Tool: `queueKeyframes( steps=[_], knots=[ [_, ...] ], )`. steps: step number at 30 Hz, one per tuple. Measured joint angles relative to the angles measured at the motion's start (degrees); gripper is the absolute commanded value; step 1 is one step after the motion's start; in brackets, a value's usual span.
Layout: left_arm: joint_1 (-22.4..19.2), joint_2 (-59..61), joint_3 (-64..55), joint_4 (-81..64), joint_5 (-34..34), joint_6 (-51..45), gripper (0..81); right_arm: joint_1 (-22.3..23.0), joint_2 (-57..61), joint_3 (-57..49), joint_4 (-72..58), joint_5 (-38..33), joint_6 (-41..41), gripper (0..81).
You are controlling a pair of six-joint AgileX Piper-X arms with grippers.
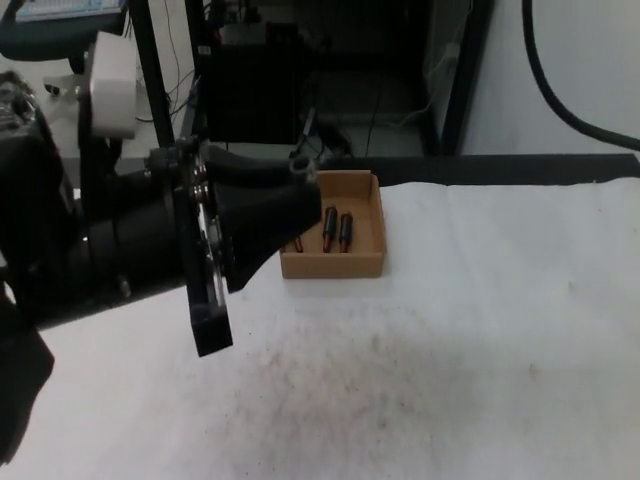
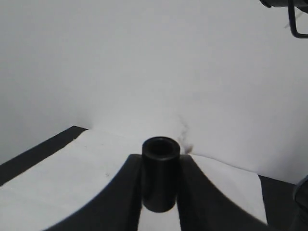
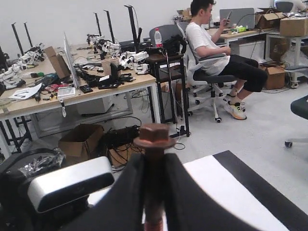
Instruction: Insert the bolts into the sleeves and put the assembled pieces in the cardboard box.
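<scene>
Closest in, the left end effector is clamped on a black sleeve. The sleeve stands upright between the fingers, its open bore pointing away from the wrist. The right end effector is clamped on a bolt, with the shank pinched between the fingers and the flanged hex head standing just past their tips. So each one holds half of a pair. By my reckoning the two are not yet joined, since the sleeve's bore looks empty.

In the high view, an arm looms over the white-covered desk. Just beyond its tip sits the cardboard box. Inside lie assembled pieces: two are plain to see side by side, and what seems a third is partly hidden behind the end of that arm.

I'd judge the job well along. Several pieces are boxed, and this pair has yet to be mated and then carried over to the box beyond the end effector. The arm hides part of the desk, so I cannot tell whether more loose parts wait.
</scene>
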Motion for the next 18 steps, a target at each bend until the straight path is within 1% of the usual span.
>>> queueKeyframes(
  steps=[4,8,13,18],
  knots=[
    [0.0,0.0,0.0,1.0,1.5,0.0,0.2,0.0,0.0,0.0,1.1,0.2,-1.2,0.8],
    [0.0,0.0,0.0,1.5,1.8,-1.4,0.2,0.2,0.2,0.0,5.1,-0.3,-1.7,0.8],
    [0.0,0.0,-0.4,1.8,1.8,-3.4,0.2,2.3,1.0,0.0,7.3,-0.8,-2.6,0.8],
    [0.0,0.0,-1.4,1.8,-0.3,-3.5,0.2,4.2,1.0,0.0,6.7,-0.9,-3.5,0.8]
  ],
)
